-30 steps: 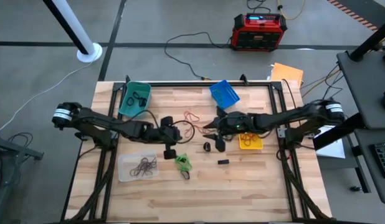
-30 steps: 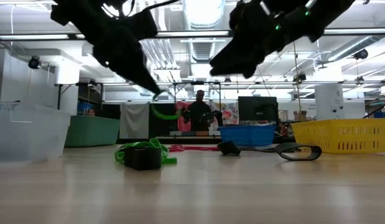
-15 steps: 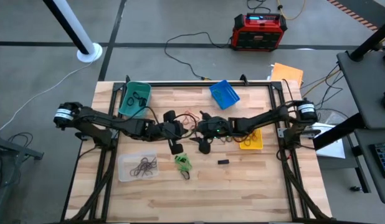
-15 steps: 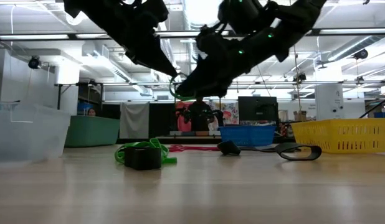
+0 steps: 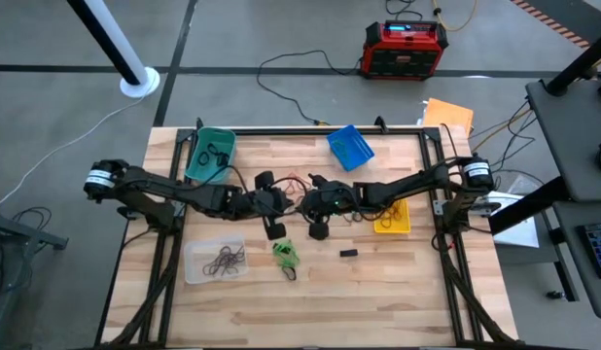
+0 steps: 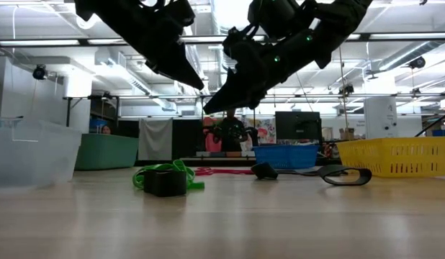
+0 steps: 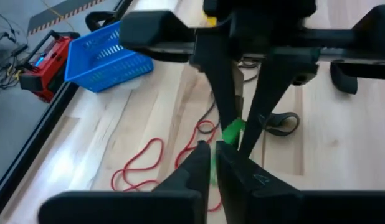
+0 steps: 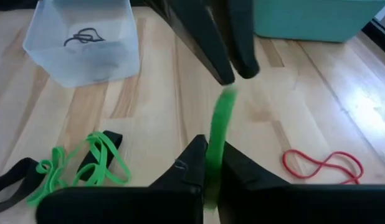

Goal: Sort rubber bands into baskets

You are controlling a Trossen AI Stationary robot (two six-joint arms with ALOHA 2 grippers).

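Both grippers met nose to nose above mid-table: the left gripper (image 5: 284, 201) and the right gripper (image 5: 302, 201), each clamped on an end of one green rubber band (image 8: 218, 127) stretched between them. No basket lay under them. The teal basket (image 5: 209, 154) sat behind the left gripper, the clear basket (image 5: 216, 261) in front of it, the yellow basket (image 5: 391, 221) out past the right arm. Looked like a handover. To do it cleanly, one gripper should let go only while the other held firm and the band stayed slack, or it might snap away.
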